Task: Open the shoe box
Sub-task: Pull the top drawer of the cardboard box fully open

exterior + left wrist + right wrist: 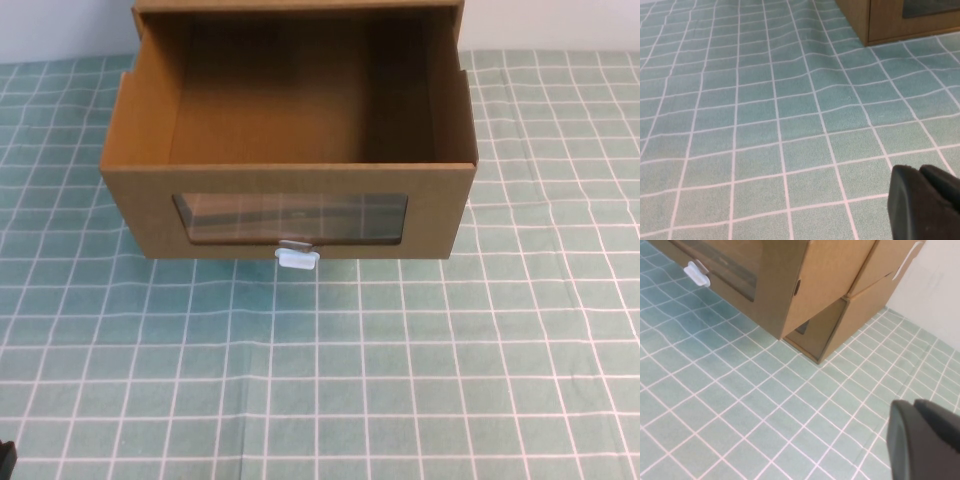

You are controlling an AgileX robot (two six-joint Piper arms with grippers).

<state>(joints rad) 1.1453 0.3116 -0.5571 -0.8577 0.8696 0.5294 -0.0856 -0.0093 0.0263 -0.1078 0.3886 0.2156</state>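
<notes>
Shoe box [288, 215] open, well apart from left gripper [921, 170], right gripper [914, 403] (jaws closed, empty).

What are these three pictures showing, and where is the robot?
The robot has two arms, each ending in a tool for grabbing. One picture looks down from a raised camera; the other two come from cameras on its wrists. On the green checked cloth stands a cardboard shoe box. Its drawer is slid out and has a window and a white handle. The left tool hangs over the cloth off the box's left corner, shut and empty. The right tool hangs off the right corner, also shut and empty.
</notes>
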